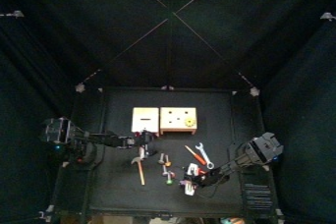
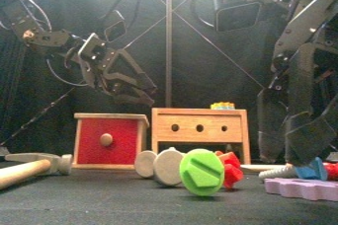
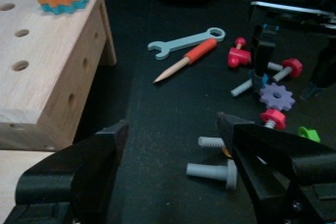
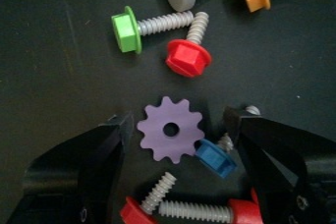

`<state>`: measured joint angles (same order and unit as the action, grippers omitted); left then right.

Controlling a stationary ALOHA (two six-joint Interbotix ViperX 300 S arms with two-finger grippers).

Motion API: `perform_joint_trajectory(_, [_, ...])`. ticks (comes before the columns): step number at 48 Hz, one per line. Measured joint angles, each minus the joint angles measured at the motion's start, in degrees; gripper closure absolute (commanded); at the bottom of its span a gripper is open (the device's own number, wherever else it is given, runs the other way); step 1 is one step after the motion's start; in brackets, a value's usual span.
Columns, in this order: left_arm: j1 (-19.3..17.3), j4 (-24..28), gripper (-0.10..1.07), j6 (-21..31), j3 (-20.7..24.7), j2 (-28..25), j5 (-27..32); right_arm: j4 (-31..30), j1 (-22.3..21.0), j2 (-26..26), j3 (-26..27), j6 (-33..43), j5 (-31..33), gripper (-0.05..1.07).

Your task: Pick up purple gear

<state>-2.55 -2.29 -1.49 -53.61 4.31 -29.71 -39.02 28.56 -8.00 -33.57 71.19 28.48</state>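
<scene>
Your right fingers (image 4: 168,184) stand wide open over the purple gear (image 4: 170,129), which lies flat on the worktop (image 4: 66,90) among bolts, near right. Your left fingers (image 3: 171,164) hang open, empty, at left.

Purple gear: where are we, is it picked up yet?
Not yet. Done: the right gripper is over the purple gear, jaws wide open on either side of it. In hand: nothing; the gear lies flat on the table among bolts, a blue piece touching it. Left: lower, close, lift. The left gripper hangs open near the wooden block.
</scene>
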Motion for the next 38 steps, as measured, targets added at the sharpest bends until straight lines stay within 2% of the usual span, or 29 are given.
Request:
perform_joint_trajectory(17, [-0.3, -0.1, -0.05, 0.0, -0.1, -0.1, -0.1, 0.9, 0.0, -2.0, 0.4, 0.0, -0.5, 0.02])
perform_joint_trajectory(26, [-0.3, -0.1, -0.05, -0.1, -0.2, -0.1, 0.0, 3.3, -0.2, -2.2, -1.0, 0.0, -3.2, 0.03])
perform_joint_trajectory(30, [-0.3, 0.0, -0.05, -0.1, -0.2, -0.1, 0.0, 3.7, -0.4, -2.1, -1.3, -0.2, -4.4, 0.06])
perform_joint_trajectory(38, [-0.3, -0.1, -0.05, -0.1, -0.2, -0.1, -0.1, 3.4, -0.6, -2.2, -1.4, -0.3, -5.5, 0.19])
